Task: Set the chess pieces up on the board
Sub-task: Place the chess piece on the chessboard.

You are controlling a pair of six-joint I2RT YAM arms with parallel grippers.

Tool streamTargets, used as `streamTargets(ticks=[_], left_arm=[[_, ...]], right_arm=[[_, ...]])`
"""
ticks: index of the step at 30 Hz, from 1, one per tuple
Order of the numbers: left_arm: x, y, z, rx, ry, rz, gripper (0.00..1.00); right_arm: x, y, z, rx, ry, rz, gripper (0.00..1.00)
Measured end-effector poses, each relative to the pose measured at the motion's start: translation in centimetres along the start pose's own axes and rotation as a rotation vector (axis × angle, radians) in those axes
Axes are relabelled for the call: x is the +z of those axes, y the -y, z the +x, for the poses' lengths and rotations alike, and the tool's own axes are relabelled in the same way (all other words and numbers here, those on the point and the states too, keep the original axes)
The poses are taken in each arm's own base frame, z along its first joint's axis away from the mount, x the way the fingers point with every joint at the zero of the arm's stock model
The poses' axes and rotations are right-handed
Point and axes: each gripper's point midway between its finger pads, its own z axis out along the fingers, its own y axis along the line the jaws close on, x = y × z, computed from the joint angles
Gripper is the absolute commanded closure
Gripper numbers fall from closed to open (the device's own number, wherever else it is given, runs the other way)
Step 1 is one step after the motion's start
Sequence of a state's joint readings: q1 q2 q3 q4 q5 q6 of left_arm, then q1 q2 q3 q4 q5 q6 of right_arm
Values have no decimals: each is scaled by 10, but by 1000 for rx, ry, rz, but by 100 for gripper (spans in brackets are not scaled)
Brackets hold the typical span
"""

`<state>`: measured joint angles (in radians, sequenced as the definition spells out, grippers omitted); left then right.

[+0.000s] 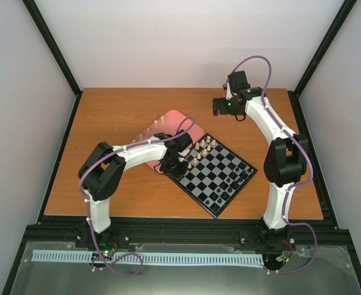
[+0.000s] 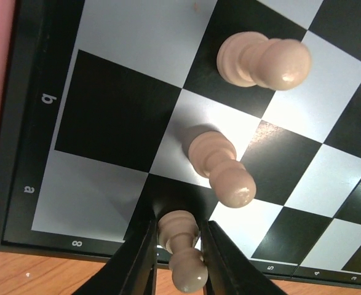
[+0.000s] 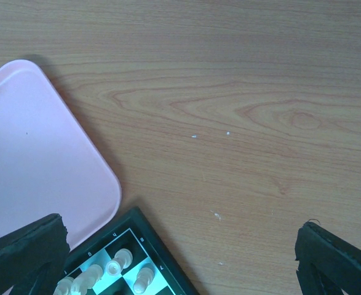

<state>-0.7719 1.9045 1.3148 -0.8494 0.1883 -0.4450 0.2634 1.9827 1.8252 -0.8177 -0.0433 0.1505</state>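
Overhead, the left hand [image 1: 170,167] hides the board's [image 1: 226,169] left corner; the pieces [image 1: 205,147] are too small to identify. Left wrist: its fingers [image 2: 140,261] flank a pawn [image 2: 179,236] at the board's edge, grip unclear. Right wrist: the right hand [image 3: 180,228] is spread above the tabletop [image 3: 229,110]; the tray [image 3: 39,160] is cut off.

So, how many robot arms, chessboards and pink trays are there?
Robot arms: 2
Chessboard: 1
Pink tray: 1
Total: 4
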Motion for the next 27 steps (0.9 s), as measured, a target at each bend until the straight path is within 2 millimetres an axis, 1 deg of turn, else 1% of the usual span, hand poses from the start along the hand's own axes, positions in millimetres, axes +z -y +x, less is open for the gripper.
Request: streamTargets(ticks=[7, 12, 18, 20, 25, 26, 27], left_arm=[[0, 1, -2, 1, 6, 2, 71], [0, 1, -2, 2, 9, 2, 69], [-5, -1, 0, 4, 4, -11, 62], [-12, -2, 1, 8, 9, -17, 58], [-40, 4, -6, 35, 64, -12, 46], [-46, 6, -8, 40, 78, -11, 39], [-52, 7, -11, 44, 95, -10, 38]], right_arm=[[0, 0, 0, 1, -1, -2, 0], [0, -1, 0, 1, -2, -9, 0], [0, -2, 0, 1, -3, -16, 0], [0, -2, 0, 1, -3, -16, 0], [0, -2, 0, 1, -3, -17, 0], [0, -2, 0, 1, -3, -17, 0], [0, -2, 0, 1, -3, -17, 0]])
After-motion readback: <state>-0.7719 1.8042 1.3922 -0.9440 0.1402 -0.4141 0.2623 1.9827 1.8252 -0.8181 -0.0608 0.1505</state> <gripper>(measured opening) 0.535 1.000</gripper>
